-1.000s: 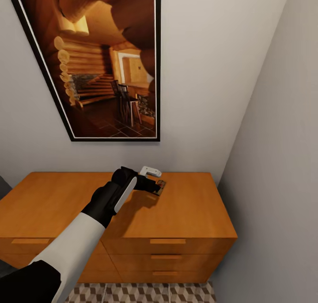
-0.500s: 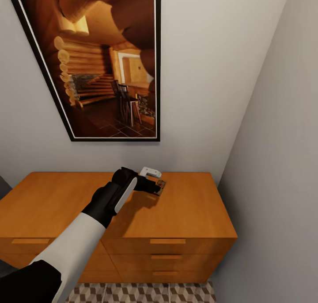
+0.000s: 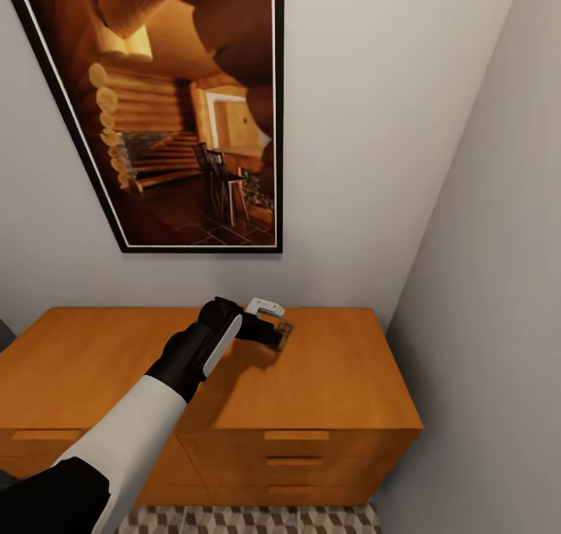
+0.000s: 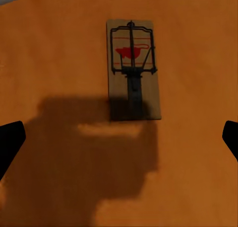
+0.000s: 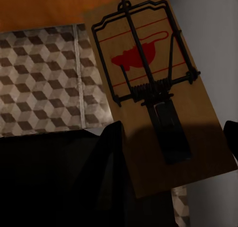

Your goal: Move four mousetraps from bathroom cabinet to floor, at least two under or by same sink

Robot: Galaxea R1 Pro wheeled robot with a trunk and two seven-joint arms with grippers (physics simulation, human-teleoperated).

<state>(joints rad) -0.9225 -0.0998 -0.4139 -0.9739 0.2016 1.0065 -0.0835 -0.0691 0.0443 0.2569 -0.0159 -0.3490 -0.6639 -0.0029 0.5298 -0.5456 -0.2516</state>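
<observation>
The left gripper [image 3: 274,334] is reached out over the top of the cabinet [image 3: 335,378], hovering above a mousetrap [image 4: 134,70] that lies flat on that orange-brown surface, toward its back right part near the wall. In the left wrist view the two dark fingertips [image 4: 10,140] sit far out at either edge with the trap between them and a little ahead — so the jaws are wide open and hold nothing. The arm's shadow falls across the near end of the trap, which suggests the gripper is close overhead and lined up to straddle the board across its narrow width; that seems the sensible way to take such a thin flat thing.

The right wrist view shows a second mousetrap [image 5: 153,95] large and close, tilted, with its near end against the dark gripper body. It looks carried in the right gripper, pinched by one end so the spring bar stays clear, though how the jaws close on it I cannot tell. Behind it lies the cube-patterned bathroom floor [image 5: 44,78], where both traps must end up.

A framed picture [image 3: 179,105] hangs on the wall above the cabinet.
</observation>
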